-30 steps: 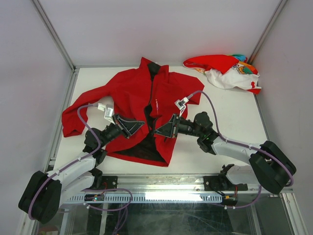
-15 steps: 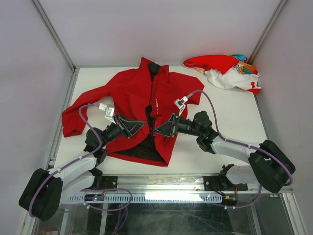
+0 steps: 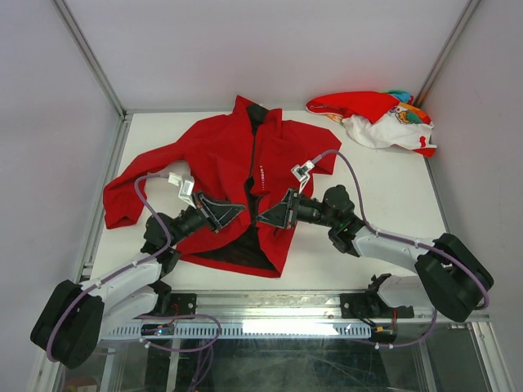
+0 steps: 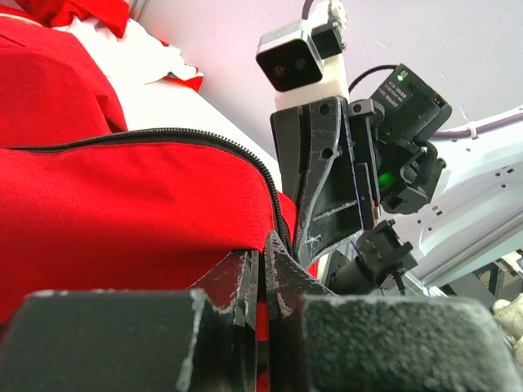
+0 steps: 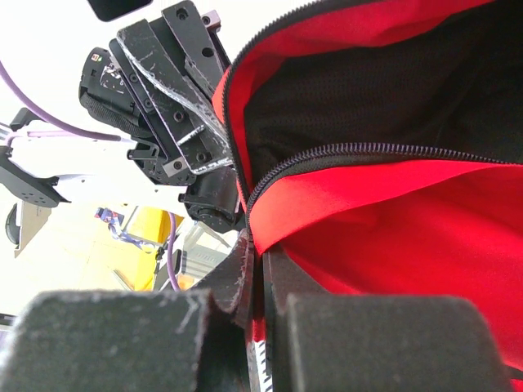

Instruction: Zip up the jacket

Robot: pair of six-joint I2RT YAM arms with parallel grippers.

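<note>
Red jacket [image 3: 221,155] flat on white table [image 3: 392,212], centre, collar at 12 o'clock. Upper front edges together; hem parted at 6, black lining [image 3: 245,245] showing. My left claw [image 3: 239,211] pinched on 9 o'clock zipper edge, right claw [image 3: 263,219] pinched on 3 o'clock edge.

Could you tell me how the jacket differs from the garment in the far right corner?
The jacket is larger and spread out; the garment is bunched up. The jacket is plain red with black lining; the garment mixes red, white and colourful print. The left hand and right hand grip the jacket; nothing touches the garment. Both lie on the table.
</note>
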